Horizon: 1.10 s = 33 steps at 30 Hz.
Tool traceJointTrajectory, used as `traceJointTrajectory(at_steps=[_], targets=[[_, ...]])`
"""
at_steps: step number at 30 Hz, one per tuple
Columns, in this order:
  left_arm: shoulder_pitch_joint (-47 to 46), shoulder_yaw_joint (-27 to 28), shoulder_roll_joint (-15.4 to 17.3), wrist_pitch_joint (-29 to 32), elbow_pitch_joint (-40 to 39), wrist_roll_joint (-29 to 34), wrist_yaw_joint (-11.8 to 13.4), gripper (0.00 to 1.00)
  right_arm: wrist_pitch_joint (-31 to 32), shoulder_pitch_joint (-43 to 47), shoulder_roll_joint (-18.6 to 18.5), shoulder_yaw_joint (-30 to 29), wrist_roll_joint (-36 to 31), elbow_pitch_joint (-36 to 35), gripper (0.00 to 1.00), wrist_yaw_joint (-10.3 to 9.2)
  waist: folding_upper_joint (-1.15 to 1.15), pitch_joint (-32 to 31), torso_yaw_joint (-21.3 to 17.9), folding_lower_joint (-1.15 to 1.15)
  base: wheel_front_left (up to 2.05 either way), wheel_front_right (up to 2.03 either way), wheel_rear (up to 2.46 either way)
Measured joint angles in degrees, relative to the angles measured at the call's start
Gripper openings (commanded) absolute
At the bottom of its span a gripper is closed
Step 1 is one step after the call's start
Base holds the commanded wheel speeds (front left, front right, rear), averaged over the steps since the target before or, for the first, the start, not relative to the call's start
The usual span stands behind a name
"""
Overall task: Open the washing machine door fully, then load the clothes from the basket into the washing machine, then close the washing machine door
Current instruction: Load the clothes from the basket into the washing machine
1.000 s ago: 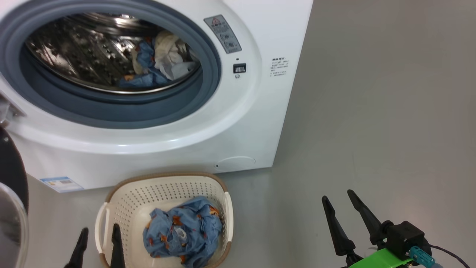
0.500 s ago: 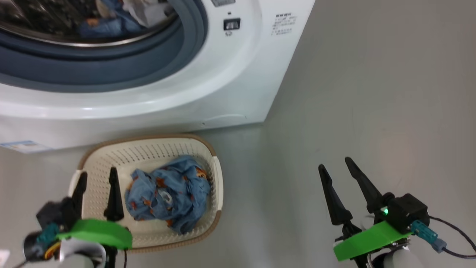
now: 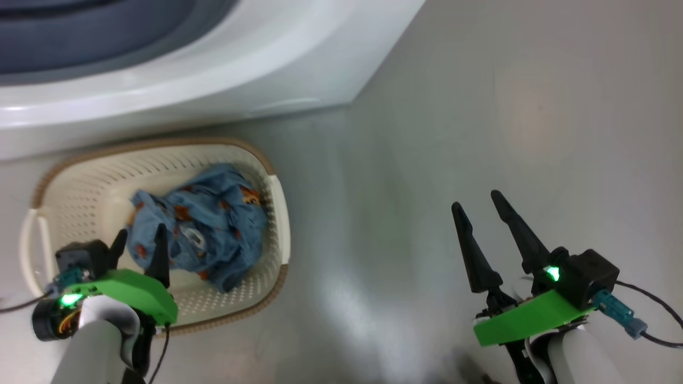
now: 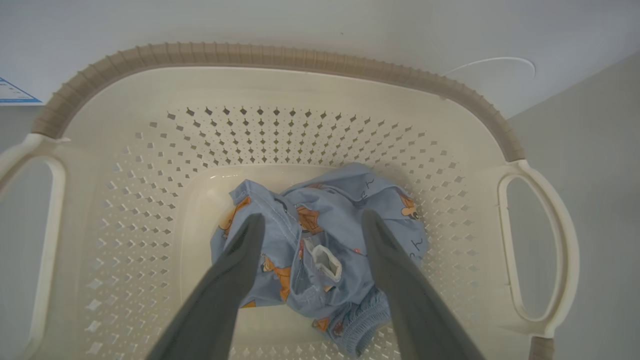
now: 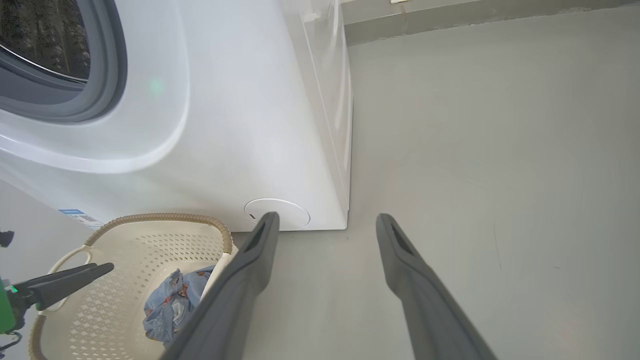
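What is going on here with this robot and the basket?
The robot is loading laundry. Its left gripper is open and points down into the basket at the blue clothes, with nothing gripped yet. The right gripper is open over the floor, off to the side. The washing machine stands directly behind the basket.

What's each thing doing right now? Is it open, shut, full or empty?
washing machine, front opening uncovered, drum showing.
basket, upright on the floor, holding the clothes.
clothes, crumpled in a heap, not gripped.
left gripper, open, over the clothes.
right gripper, open and empty, over bare floor.
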Motion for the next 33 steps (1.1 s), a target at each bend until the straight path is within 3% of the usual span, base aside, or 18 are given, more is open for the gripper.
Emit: traceJointTrajectory(at_steps=[6,13,22,33], targets=[[-6.3,-2.9,1.8,0.0,7.6,-2.0,0.0,1.00,0.0,-1.9,0.0,0.0,0.4,-0.7,1.00,0.00,0.00,4.6,-1.5,0.00,0.00,0.00,0.00],[-10.5,-6.9,3.3,4.4,14.7,-5.3,0.0,1.00,0.0,-2.6,0.0,0.2,1.2,-1.0,1.00,0.00,0.00,8.5,-3.0,0.00,0.00,0.00,0.00],[-15.4,-9.9,4.7,5.5,20.3,-5.0,0.0,1.00,0.0,-3.2,0.0,0.8,2.4,-1.1,1.00,0.00,0.00,11.2,-4.7,0.00,0.00,0.00,0.00],[-19.3,-10.9,5.9,5.6,23.6,-4.1,2.0,1.00,0.0,-3.4,0.1,1.5,3.7,-1.2,1.00,0.00,0.00,13.5,-6.1,0.00,0.00,0.00,0.00]])
